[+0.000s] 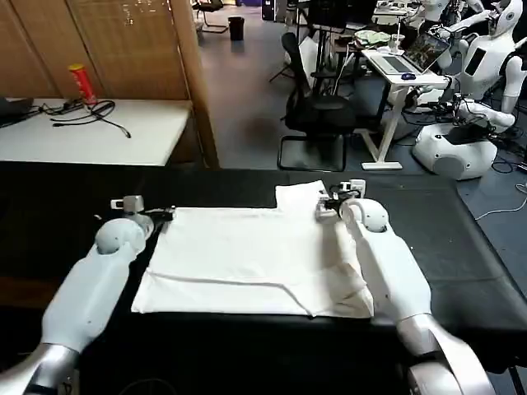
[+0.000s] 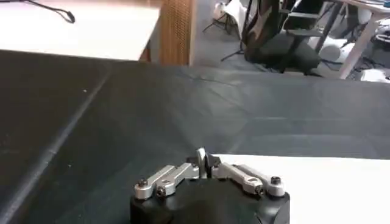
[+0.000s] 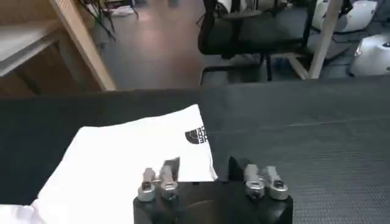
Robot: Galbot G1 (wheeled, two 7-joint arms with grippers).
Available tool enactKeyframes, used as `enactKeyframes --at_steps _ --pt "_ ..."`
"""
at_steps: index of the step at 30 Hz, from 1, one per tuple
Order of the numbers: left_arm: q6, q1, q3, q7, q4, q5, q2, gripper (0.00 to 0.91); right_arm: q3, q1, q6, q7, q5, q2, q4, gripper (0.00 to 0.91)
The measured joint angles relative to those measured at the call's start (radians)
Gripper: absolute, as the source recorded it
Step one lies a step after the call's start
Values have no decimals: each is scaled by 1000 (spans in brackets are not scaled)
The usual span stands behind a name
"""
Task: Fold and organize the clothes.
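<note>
The white T-shirt (image 1: 247,255) lies flat and partly folded on the black table (image 1: 469,247), with one sleeve (image 1: 300,196) sticking out at its far right. My left gripper (image 1: 169,213) sits low at the shirt's far left corner. In the left wrist view this gripper (image 2: 202,159) is shut, its tips pinched together right at the corner of the T-shirt (image 2: 317,182). My right gripper (image 1: 329,204) is at the far right sleeve. In the right wrist view it (image 3: 203,170) stands open, straddling the edge of the T-shirt (image 3: 128,158) just below the black logo (image 3: 197,135).
Behind the table on the left is a white desk (image 1: 123,136) with cables and a red can (image 1: 82,82). A black office chair (image 1: 317,115) and white robots (image 1: 461,140) stand farther back. Bare black cloth surrounds the shirt on all sides.
</note>
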Motion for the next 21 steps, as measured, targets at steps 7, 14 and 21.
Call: enactKeyframes --at_steps 7,14,21 --pt "-5 4 -23 -12 -24 -9 -1 68 2 -18 37 -14 19 -19 40 0" --pt "-6 17 -44 -19 -62 -15 9 68 11 -57 49 -28 54 -54 125 0" --pt "-3 54 -71 -37 -125 -55 39 59 37 -128 29 -20 111 -120 273 0"
